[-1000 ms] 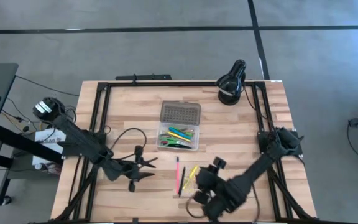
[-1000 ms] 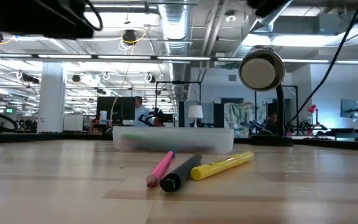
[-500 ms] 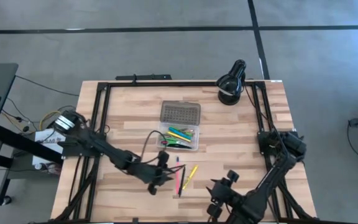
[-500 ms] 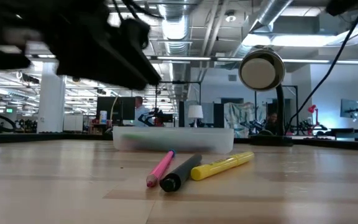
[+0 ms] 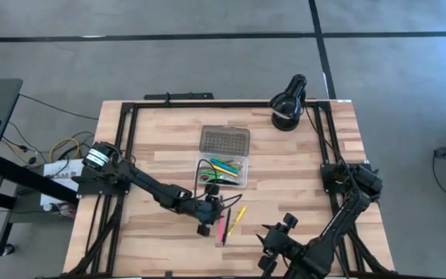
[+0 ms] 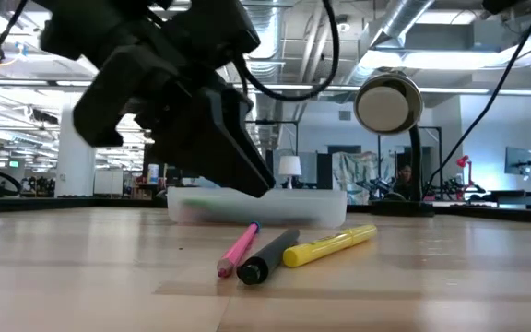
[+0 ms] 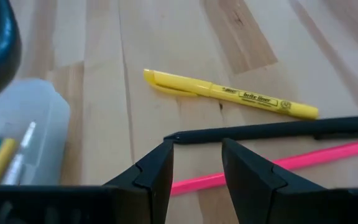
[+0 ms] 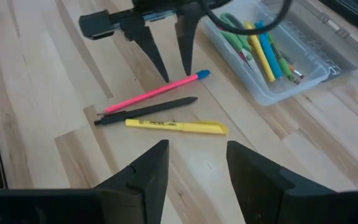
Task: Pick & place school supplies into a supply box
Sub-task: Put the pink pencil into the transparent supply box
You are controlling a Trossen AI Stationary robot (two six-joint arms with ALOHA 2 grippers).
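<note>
We found the left pincer (image 5: 217,211) hanging just above three supplies that lay loose on the worktop (image 5: 161,244), a short way from the box (image 5: 224,168) on the side away from its lid (image 5: 224,141). Its jaws stood partly open and held nothing. The right pincer (image 8: 196,163), likewise partly open and empty, waited well apart from the box at the worktop's near edge.

Beside the box lay a pink pen (image 8: 153,92), a black pen (image 7: 272,130) and a yellow marker (image 7: 232,94), close together and nearly parallel. The pink pen's blue-capped end lay nearest the box. The box already held several pens and scissors.

We judged the step to be a grasp of one pen:

1. We would set the jaws across the shaft, near mid-length.
2. We would centre on one pen only; the pink and black ones lay almost touching, so a wide closure risked taking both.
3. We would lower until the tips nearly met the wood, then close.
</note>
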